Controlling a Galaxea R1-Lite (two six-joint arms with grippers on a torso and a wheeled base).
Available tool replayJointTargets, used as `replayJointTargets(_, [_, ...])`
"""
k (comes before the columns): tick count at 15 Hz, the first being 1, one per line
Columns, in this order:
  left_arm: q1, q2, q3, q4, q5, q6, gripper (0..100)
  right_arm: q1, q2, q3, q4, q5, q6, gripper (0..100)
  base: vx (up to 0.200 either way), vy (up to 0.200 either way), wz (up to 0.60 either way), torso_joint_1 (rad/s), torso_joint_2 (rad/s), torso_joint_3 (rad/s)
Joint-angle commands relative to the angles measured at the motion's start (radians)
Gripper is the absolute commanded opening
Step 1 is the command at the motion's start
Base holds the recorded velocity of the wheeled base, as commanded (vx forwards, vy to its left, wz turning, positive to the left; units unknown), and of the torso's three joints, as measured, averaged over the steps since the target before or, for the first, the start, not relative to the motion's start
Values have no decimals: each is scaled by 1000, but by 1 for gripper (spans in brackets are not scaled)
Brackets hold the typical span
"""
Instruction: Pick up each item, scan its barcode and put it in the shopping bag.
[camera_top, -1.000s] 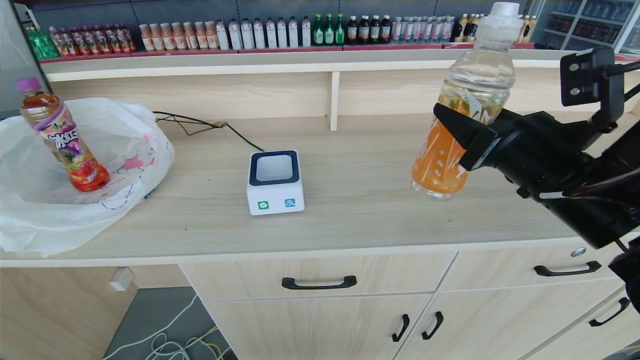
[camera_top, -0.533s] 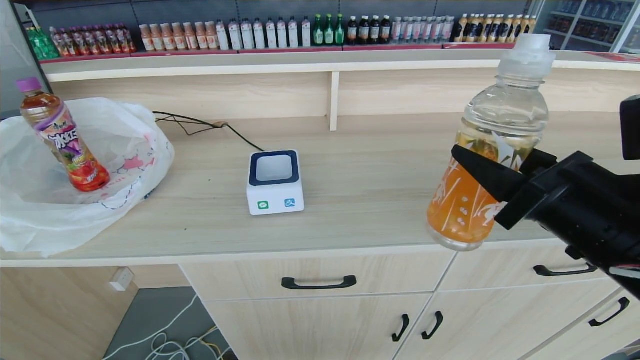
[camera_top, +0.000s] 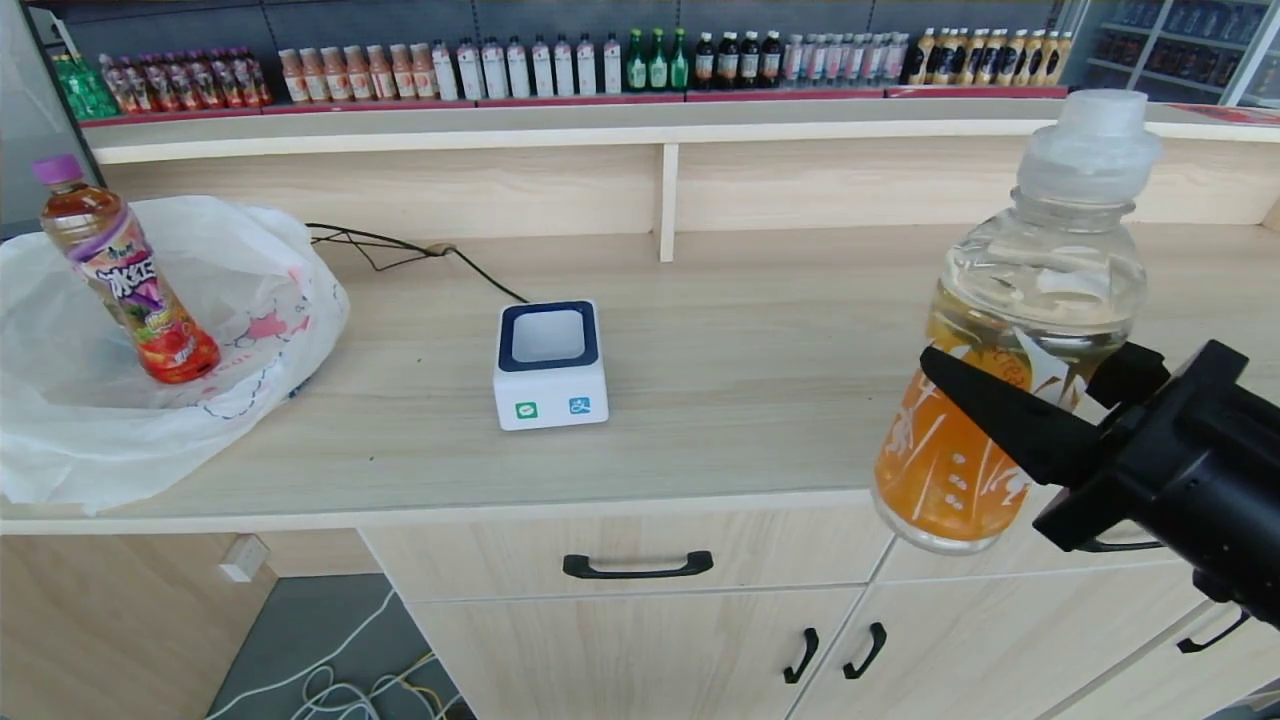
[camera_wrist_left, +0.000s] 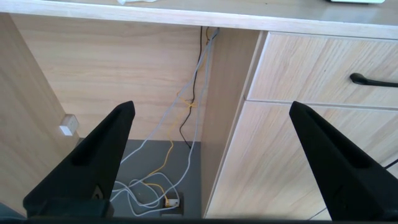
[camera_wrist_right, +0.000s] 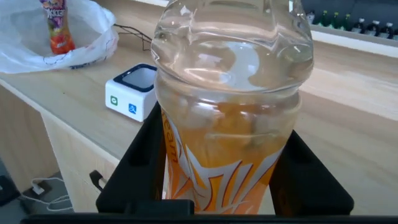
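My right claw (camera_top: 1030, 390) was clamped around the middle of a clear plastic bottle with an orange label and a pale cap (camera_top: 1040, 290). It held the bottle upright in the air over the front edge of the light wooden table (camera_top: 750, 400), on my right side. My left claw (camera_wrist_left: 211, 107) hung spread wide below the tabletop, facing the cabinet fronts (camera_wrist_left: 311, 93) and loose cables (camera_wrist_left: 155, 186) on the floor. Mid-table sat a white cube scanner with a dark blue-framed window (camera_top: 550, 365), well apart from the held bottle. At the far left, a purple-capped tea bottle with a red label (camera_top: 125, 275) leaned inside the white plastic shopping bag (camera_top: 60, 430).
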Motion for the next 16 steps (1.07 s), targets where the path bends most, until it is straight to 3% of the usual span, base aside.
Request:
replayJointTargets(1, [0, 0, 0, 0, 0, -1, 100, 98, -12, 11, 0, -1, -108, 0, 0, 0, 0, 0, 0, 0])
replayJointTargets(6, [0, 0, 0, 0, 0, -1, 100, 295, -2, -4, 0, -31, -431, 0, 0, 0, 0, 0, 0, 0])
replayJointTargets(10, [0, 0, 0, 0, 0, -1, 100, 372, 7, -9, -2, -27, -625, 0, 0, 0, 0, 0, 0, 0])
replayJointTargets(14, [0, 0, 0, 0, 0, -1, 100, 410, 57, -18, -2, -18, -729, 0, 0, 0, 0, 0, 0, 0])
replayJointTargets(16, [0, 0, 0, 0, 0, -1, 100, 434, 87, -24, -2, 34, -796, 0, 0, 0, 0, 0, 0, 0])
